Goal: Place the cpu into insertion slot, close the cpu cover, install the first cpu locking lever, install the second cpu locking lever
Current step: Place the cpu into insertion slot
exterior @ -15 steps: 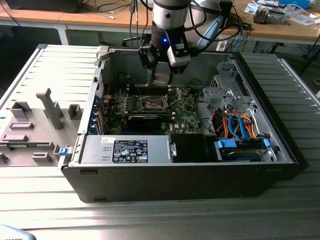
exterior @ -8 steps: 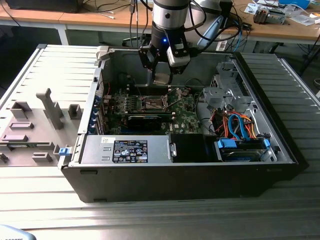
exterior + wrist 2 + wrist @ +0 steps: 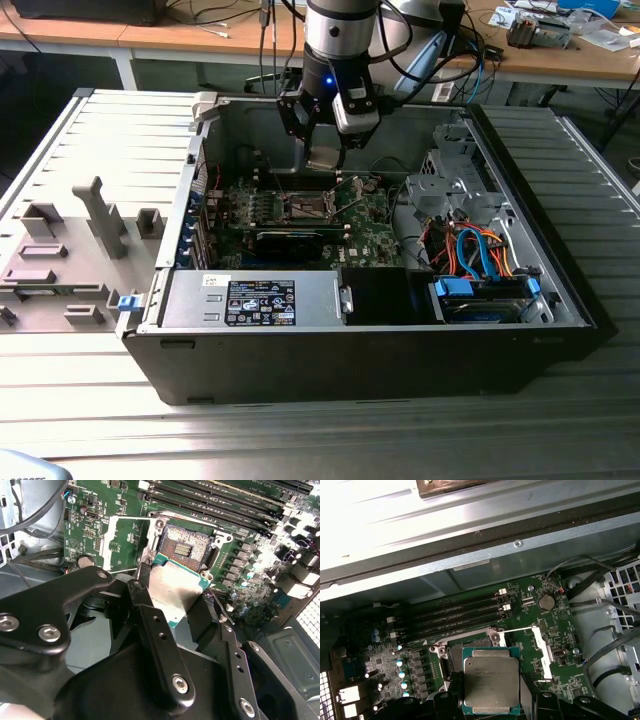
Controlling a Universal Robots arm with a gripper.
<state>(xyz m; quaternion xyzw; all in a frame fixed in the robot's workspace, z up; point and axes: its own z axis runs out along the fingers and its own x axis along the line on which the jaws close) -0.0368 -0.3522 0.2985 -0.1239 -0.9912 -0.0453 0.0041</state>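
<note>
- Now, the cpu [image 3: 176,582] is clamped by its edges in the gripper [image 3: 176,594] and held above the slot [image 3: 186,550], apart from it.
- Slot contacts are seen uncovered.
- Cover [image 3: 106,542] is laid open on the board [image 3: 90,510] beside the slot.

No readable text. Black label [image 3: 260,302] and small white sticker [image 3: 213,281] on the silver power supply box [image 3: 185,300] carry print too fine to make out. The etching on the cpu [image 3: 490,680] lid is also illegible.
</note>
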